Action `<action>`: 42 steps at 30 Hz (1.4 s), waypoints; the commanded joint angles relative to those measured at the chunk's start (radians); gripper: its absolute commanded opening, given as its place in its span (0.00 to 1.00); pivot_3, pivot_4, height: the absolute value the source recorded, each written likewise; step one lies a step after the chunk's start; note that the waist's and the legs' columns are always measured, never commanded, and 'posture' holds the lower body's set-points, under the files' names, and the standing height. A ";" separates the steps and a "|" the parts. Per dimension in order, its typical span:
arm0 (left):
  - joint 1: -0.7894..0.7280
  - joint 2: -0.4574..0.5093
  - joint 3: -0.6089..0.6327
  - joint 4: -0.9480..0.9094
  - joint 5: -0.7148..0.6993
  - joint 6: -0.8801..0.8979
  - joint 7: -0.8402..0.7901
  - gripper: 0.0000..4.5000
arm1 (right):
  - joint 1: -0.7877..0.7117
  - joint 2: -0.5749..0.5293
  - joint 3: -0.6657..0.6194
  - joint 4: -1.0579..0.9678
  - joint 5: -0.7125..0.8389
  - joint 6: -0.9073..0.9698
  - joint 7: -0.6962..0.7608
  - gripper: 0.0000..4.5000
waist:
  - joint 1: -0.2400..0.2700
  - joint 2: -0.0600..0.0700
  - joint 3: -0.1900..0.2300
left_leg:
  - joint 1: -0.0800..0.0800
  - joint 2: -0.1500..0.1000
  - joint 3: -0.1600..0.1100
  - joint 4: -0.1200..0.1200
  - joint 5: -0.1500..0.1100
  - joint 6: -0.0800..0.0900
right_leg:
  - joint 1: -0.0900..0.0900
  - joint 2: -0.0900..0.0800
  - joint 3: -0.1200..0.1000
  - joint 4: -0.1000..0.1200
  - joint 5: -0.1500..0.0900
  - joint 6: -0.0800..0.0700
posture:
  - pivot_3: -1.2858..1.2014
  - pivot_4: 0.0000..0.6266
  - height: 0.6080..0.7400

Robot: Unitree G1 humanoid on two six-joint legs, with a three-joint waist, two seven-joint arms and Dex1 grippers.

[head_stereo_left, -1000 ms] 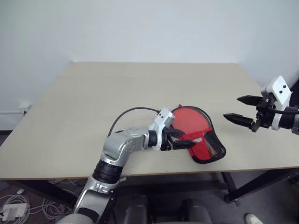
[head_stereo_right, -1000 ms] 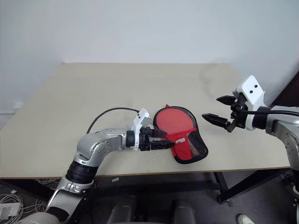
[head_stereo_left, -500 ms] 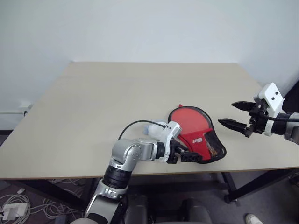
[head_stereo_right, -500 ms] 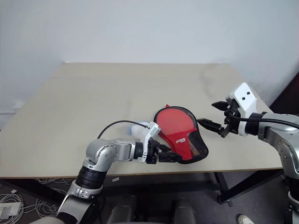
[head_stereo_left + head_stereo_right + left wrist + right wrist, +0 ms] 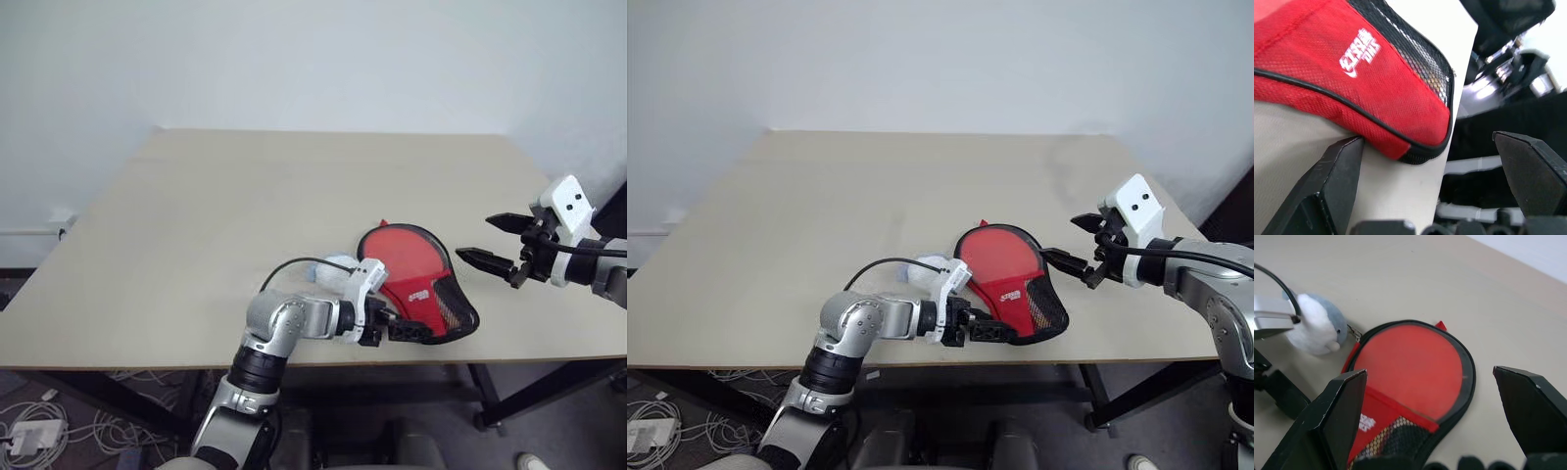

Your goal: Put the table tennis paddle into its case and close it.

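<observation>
The case (image 5: 431,299) lies near the table's front edge, red with a white logo, black edging and a mesh panel (image 5: 1415,54). It lies partly open. Inside rests the table tennis paddle (image 5: 1410,364), its round red face showing and its handle hidden under the case's red flap. My left gripper (image 5: 402,331) is open at the case's near, narrow end, one finger (image 5: 1337,186) close against the edging and the other out past the table edge. My right gripper (image 5: 1058,237) hangs open just right of the case, above the table, holding nothing.
A white fluffy ball (image 5: 1315,330) with a grey patch sits on the table (image 5: 245,196) beside the case's left side, just behind my left wrist. The table's front edge runs right under the case's near end.
My left arm has slid from the case's left side toward the front edge and to the case's near end, with the wrist rolling. The fluffy ball has come into sight behind it. The right gripper has hardly moved.
</observation>
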 commanded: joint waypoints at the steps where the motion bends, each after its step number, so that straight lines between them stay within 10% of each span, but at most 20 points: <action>1: -0.042 -0.082 0.039 0.118 0.001 0.006 0.052 0.99 | -0.021 0.009 -0.032 -0.032 0.015 -0.001 -0.020 1.00 | 0.005 0.000 0.000 | 0.000 0.000 0.000 0.001 -0.001 0.001 | 0.001 -0.001 -0.002 0.000 0.000 0.000 | 0.52 0.00 0.35; 42: -0.154 -0.119 0.262 0.226 -0.162 0.290 0.360 0.99 | -0.042 0.056 -0.005 -0.040 0.010 0.030 -0.094 1.00 | -0.012 0.001 -0.001 | 0.004 0.001 0.001 -0.007 -0.003 0.004 | 0.009 -0.016 -0.028 -0.014 0.006 0.009 | 0.52 0.00 0.35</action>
